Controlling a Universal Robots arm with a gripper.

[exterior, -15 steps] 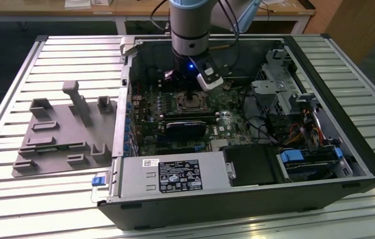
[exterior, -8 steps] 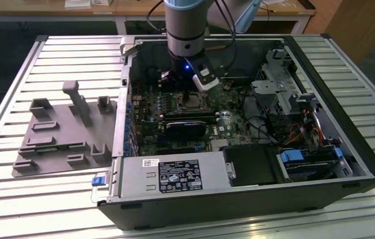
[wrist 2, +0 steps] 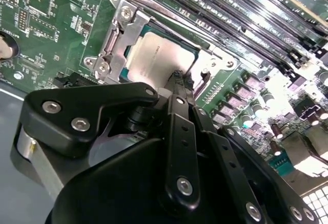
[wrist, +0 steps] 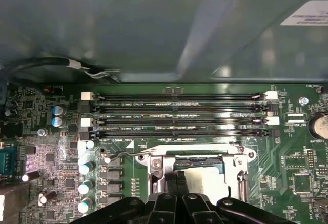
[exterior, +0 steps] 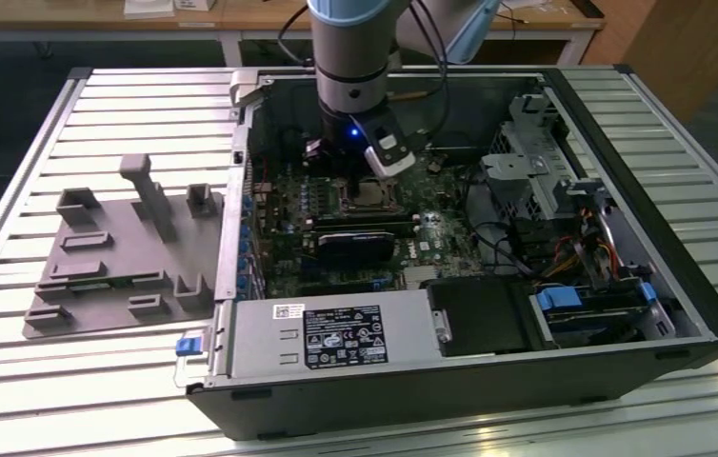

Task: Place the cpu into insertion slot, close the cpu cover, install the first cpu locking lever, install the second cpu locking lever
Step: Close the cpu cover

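Already in the insertion slot (wrist: 197,161), the cpu (wrist 2: 159,60) (silvery top); claw (wrist 2: 180,76) narrow, just above it.

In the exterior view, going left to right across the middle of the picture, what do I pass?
Grey moulded fixture → insertion slot → metal drive cage → black case wall.

We see our silver-grey tubular arm (exterior: 352,57), pale blue cap (exterior: 473,29) at its two o'clock, black cables (exterior: 293,29) at eleven o'clock, blue wrist light (exterior: 352,131) at six o'clock, matt black gripper (wrist 2: 180,76), rounded linkage plates, silver screws (wrist 2: 81,124), slim dark fingers (wrist 2: 179,126)
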